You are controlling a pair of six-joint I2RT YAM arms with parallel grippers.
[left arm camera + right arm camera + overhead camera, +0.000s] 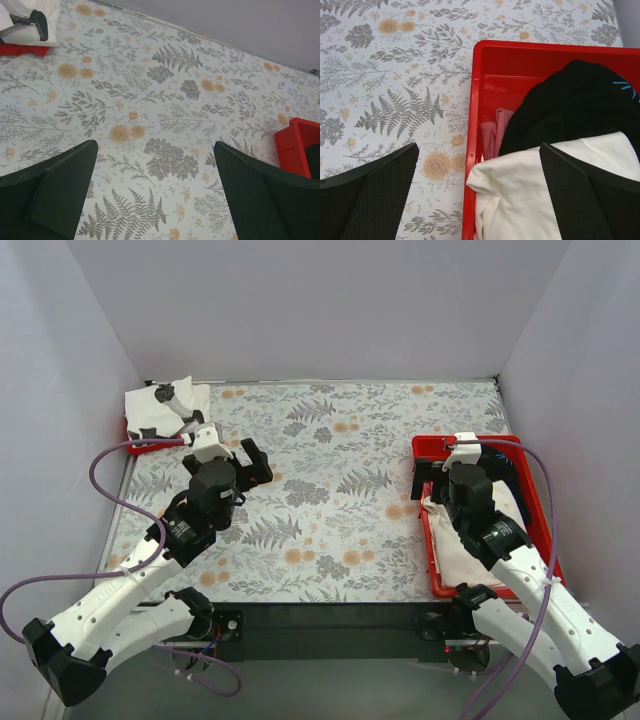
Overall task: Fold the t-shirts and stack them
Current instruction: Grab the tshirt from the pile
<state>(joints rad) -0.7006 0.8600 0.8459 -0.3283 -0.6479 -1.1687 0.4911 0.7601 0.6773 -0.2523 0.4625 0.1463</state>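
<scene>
T-shirts (520, 200) heaped in the red tray (520, 55)
Right tool (477, 192) above it, left tool (155, 192) well left — both spread open, empty.

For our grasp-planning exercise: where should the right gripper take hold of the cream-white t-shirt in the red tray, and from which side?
Probably the rounded fold at the cream-white t-shirt's edge beside the red tray's wall, from above: it bulges up, uncovered, narrow enough to pinch.
</scene>
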